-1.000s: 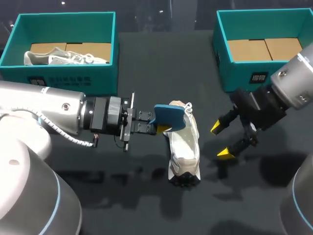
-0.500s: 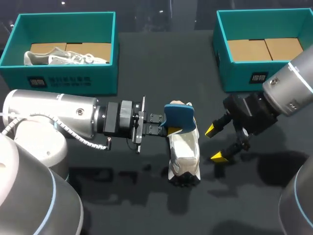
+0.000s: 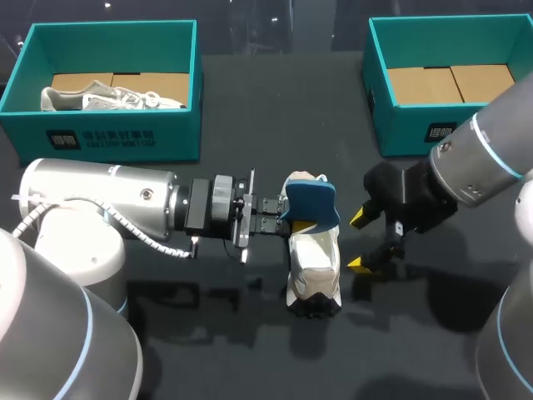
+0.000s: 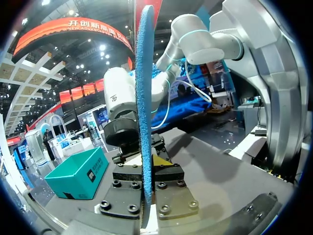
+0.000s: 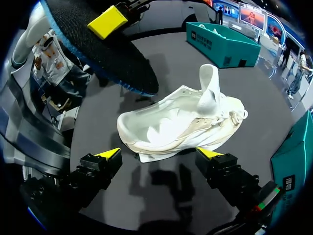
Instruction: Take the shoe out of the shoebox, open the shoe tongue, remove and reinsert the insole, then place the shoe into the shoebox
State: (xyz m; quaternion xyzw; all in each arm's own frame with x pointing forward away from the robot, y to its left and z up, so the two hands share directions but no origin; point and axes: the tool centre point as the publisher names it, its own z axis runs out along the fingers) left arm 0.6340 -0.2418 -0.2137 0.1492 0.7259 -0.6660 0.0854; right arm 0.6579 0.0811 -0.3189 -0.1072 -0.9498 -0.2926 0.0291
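Dark table (image 3: 250,125) bore the white shoe (image 3: 314,258) at its middle, tongue raised. We logged the blue insole (image 3: 310,202) over the shoe's far end, clamped edge-on in our left tool (image 3: 281,215). Our right tool (image 3: 358,242) was just beside the shoe, fingers spread, gripping nothing. Behind stood the left shoebox (image 3: 112,137), with a second shoe (image 3: 108,97), and the right shoebox (image 3: 400,125).

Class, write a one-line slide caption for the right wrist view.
Open right tool faces the white shoe, tongue lifted, while the left tool holds the insole above.
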